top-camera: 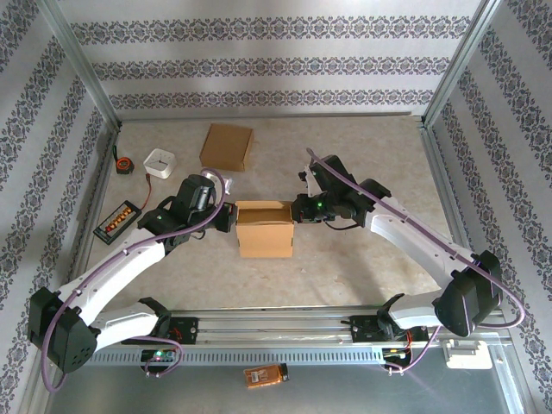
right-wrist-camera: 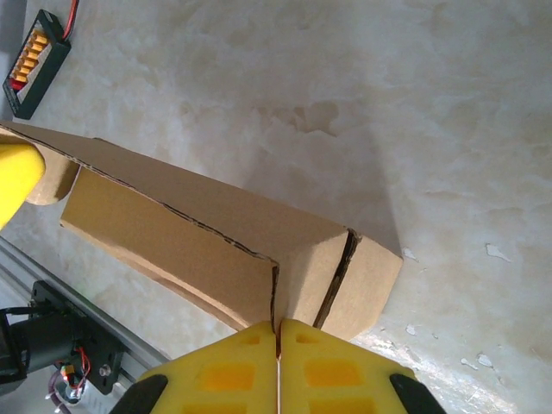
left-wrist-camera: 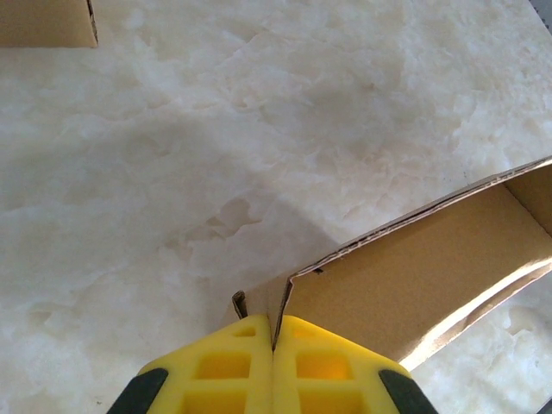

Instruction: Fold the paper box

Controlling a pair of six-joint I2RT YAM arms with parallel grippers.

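The brown paper box point(top-camera: 264, 228) stands open-topped in the middle of the table, held between both arms. My left gripper point(top-camera: 226, 216) is shut on its left wall; in the left wrist view the yellow fingers point(left-wrist-camera: 237, 362) pinch a thin cardboard edge point(left-wrist-camera: 285, 293), with the box's inside point(left-wrist-camera: 431, 276) stretching off to the right. My right gripper point(top-camera: 299, 210) is shut on the right wall; in the right wrist view the cardboard wall point(right-wrist-camera: 198, 241) runs off to the left and a folded flap point(right-wrist-camera: 366, 280) lies beside the pinched edge.
A closed brown cardboard box point(top-camera: 227, 146) lies at the back of the table. A white square device point(top-camera: 159, 162), a small tape measure point(top-camera: 124, 163) and a black tray with orange cells point(top-camera: 118, 219) sit at the left. An orange item point(top-camera: 266, 375) lies below the rail.
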